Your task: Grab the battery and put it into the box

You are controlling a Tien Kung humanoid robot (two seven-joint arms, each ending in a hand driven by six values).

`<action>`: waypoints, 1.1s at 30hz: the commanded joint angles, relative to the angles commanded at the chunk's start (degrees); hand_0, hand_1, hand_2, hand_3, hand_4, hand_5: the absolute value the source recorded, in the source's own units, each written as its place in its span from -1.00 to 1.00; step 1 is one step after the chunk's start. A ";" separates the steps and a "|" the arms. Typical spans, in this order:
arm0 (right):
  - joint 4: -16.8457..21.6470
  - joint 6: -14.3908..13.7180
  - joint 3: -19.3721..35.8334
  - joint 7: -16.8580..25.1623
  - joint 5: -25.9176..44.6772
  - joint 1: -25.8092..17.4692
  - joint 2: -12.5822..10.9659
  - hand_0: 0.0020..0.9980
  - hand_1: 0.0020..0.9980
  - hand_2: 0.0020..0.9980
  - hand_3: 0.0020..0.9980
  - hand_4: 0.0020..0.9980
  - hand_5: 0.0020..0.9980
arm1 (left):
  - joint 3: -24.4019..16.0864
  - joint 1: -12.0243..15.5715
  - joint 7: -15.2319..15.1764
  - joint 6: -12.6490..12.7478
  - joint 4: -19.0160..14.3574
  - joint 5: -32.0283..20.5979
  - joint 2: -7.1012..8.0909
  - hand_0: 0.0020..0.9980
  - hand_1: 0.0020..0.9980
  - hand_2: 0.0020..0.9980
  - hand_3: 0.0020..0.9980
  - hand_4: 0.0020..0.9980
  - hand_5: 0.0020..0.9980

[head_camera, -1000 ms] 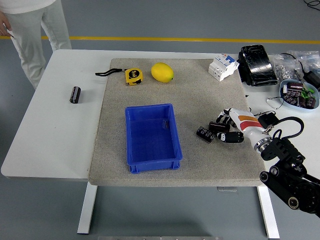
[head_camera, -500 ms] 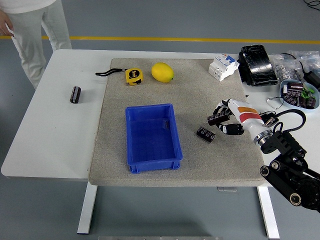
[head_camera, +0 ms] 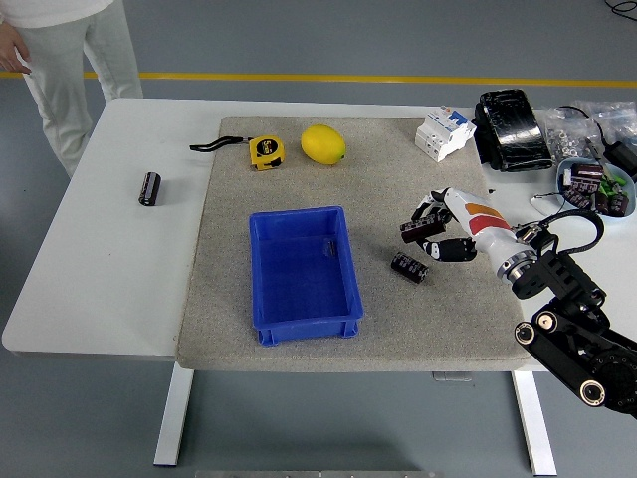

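Observation:
My right hand (head_camera: 430, 227) is shut on a black cylindrical battery (head_camera: 416, 230) and holds it above the grey mat, to the right of the blue box (head_camera: 302, 272). The box is open-topped and holds nothing that I can see. A second black battery (head_camera: 409, 267) lies on the mat just below the hand. A third black battery (head_camera: 149, 188) lies on the white table at the far left. My left arm is out of view.
A yellow tape measure (head_camera: 265, 151) and a lemon (head_camera: 322, 144) lie at the mat's (head_camera: 398, 329) far side. A white breaker (head_camera: 443, 132), a black pack (head_camera: 511, 129) and a bowl of parts (head_camera: 593, 188) stand at the right. A person (head_camera: 60, 60) stands at the far left.
My right hand has lifted one battery off the mat and moved it up and left toward the box. The other battery stays on the mat.

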 joint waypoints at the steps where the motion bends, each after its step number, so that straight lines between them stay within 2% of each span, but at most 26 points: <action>1: 0.69 0.14 -0.02 -0.10 0.17 0.34 -0.08 -0.04 -0.20 -0.16 -0.09 0.60 -1.00 | -0.13 -0.02 0.01 0.00 0.00 0.16 0.02 0.31 0.24 0.39 0.47 0.43 0.46; 9: 6.23 1.27 -2.64 -1.14 3.48 4.99 0.16 -0.02 -0.20 -0.15 -0.09 0.60 -0.98 | -0.43 0.00 -0.04 0.51 0.00 -0.06 0.10 0.31 0.24 0.37 0.46 0.43 0.45; 14: 7.73 2.93 -9.15 -1.42 4.61 10.00 0.57 -0.02 -0.20 -0.15 -0.09 0.60 -0.98 | -0.30 -0.13 -0.04 0.65 0.00 -0.10 0.24 0.31 0.24 0.37 0.46 0.43 0.45; 24: 9.00 3.48 -19.89 -1.17 4.34 16.22 4.25 0.01 -0.19 -0.14 -0.08 0.58 -0.92 | -0.31 -0.58 -0.11 1.21 0.00 -0.19 0.64 0.30 0.23 0.35 0.46 0.43 0.45; 26: 9.46 3.78 -21.98 -0.72 4.15 17.28 5.63 0.01 -0.19 -0.14 -0.08 0.58 -0.92 | -0.53 -0.73 -0.05 1.41 0.00 0.18 0.74 0.30 0.23 0.35 0.46 0.43 0.45; 30: 9.49 4.14 -22.37 -0.03 3.95 17.33 6.80 0.02 -0.18 -0.14 -0.08 0.56 -0.90 | 0.04 -0.88 0.03 1.63 0.00 -0.20 0.84 0.30 0.22 0.32 0.45 0.44 0.45; 33: 9.11 4.46 -21.13 0.57 3.78 16.80 5.95 0.02 -0.18 -0.14 -0.08 0.56 -0.90 | 0.32 -0.87 0.00 1.84 0.00 -0.63 0.86 0.30 0.22 0.32 0.45 0.44 0.45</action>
